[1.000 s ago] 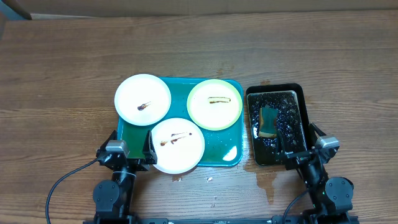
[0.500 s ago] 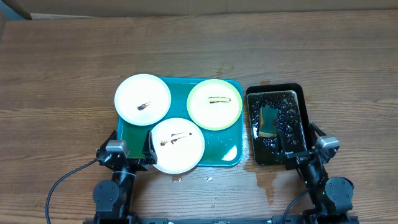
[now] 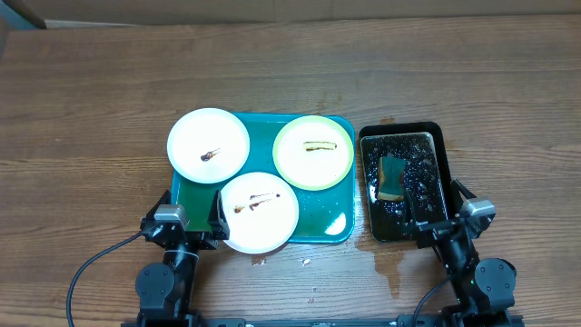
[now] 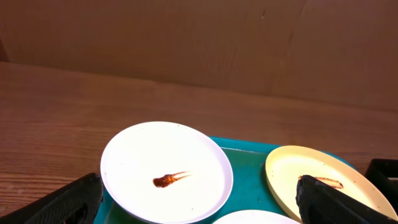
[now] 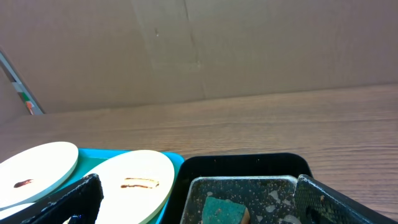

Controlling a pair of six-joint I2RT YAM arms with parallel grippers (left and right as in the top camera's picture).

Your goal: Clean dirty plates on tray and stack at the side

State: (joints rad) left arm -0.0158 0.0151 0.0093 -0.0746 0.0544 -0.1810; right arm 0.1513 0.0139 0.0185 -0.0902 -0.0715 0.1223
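Sitting on the large teal-green rectangular plastic tray [image 3: 331, 222], three smeared round flat plates [image 3: 260, 212]: two white, one yellow-green. Left gripper [image 3: 193, 214] and right gripper [image 3: 438, 214] both have fingers spread wide.

1. Overhead light is bright and even; shadows on my table [image 3: 91, 91] are faint.
2. The white plate [image 3: 208, 145] at 9 o'clock washes out to flat white.
3. Water [image 3: 422, 168] in the black tray [image 3: 399, 128] at 3 o'clock glints.
4. My wrist views look sharp.
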